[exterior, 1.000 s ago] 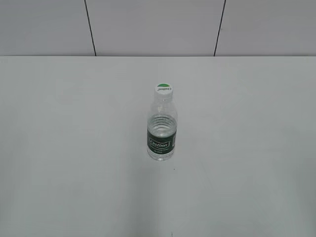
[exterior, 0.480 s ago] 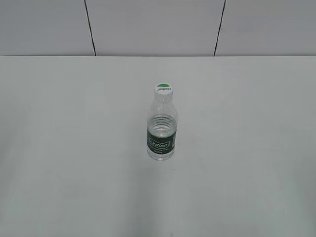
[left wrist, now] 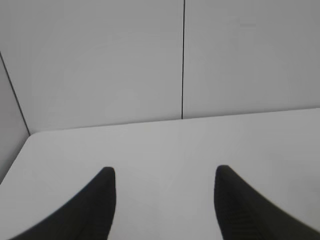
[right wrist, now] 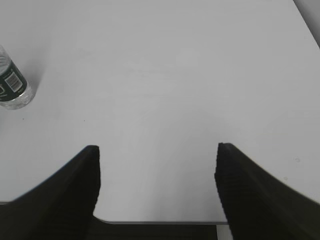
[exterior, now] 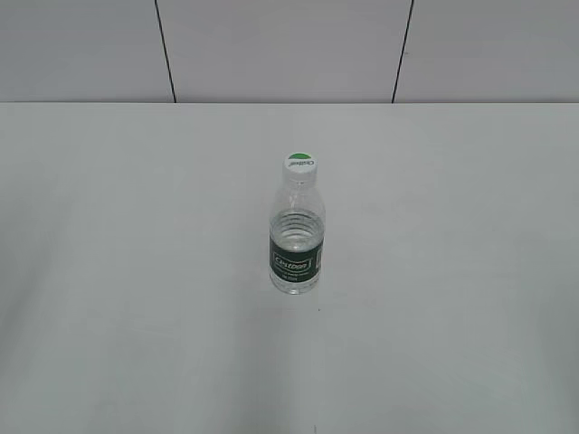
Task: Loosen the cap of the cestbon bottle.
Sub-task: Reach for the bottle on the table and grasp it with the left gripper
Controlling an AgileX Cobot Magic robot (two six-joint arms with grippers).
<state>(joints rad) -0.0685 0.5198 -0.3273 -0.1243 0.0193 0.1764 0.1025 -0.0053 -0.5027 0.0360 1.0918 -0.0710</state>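
The cestbon bottle [exterior: 297, 237] stands upright in the middle of the white table, clear with a dark green label band. Its white cap [exterior: 301, 165] with a green half-circle sits on the neck. The bottle's lower part also shows at the left edge of the right wrist view [right wrist: 11, 85]. My left gripper [left wrist: 165, 172] is open and empty over the table, facing the back wall. My right gripper [right wrist: 156, 149] is open and empty above the table's near edge, far to the right of the bottle. Neither gripper shows in the exterior view.
The white table [exterior: 452, 271] spreads on all sides of the bottle. A grey panelled wall [exterior: 280, 45] runs behind it. The table's left corner [left wrist: 30, 135] shows in the left wrist view, and its near edge [right wrist: 160, 221] in the right wrist view.
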